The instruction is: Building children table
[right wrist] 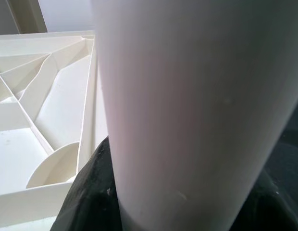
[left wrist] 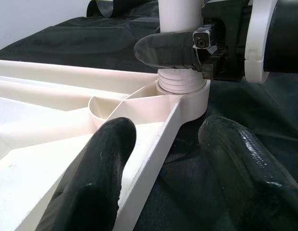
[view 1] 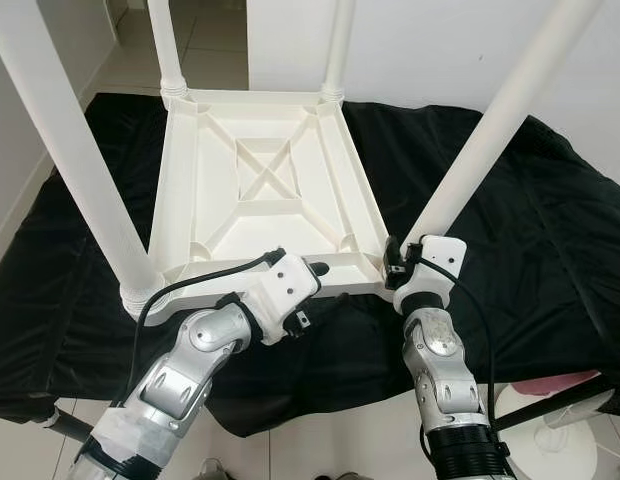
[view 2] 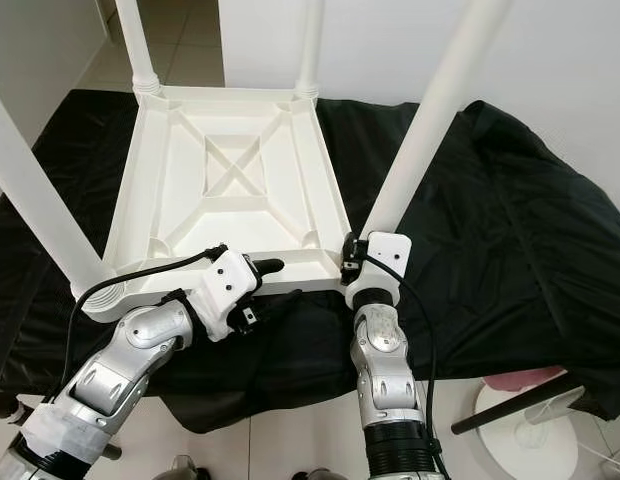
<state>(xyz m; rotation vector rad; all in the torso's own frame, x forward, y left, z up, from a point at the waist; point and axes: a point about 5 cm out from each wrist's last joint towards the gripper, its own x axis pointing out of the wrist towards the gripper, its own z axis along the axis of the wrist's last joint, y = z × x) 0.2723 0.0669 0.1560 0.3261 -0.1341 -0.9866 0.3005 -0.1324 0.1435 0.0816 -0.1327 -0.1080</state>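
Tabletop [view 1: 260, 180] lies upside down on black cloth [view 1: 520, 230], ribs facing up, w/ all four legs standing in the corner sockets — sensible way to build it, since legs go in from the underside. I've got the right gripper [view 1: 398, 262] clamped round the base of the near-right leg [view 1: 490, 130], fingers wrapped on both sides just above the threaded collar; low grip probably gives best leverage for seating or twisting it home. Left gripper [view 1: 312, 270] sits at the near rim, fingers spread & holding nothing: one finger [left wrist: 98, 178] inside the frame, the other outside over the cloth, straddling the edge wall. My guess is it's there to brace the tabletop against turning. Looks near done; this leg prob. last.
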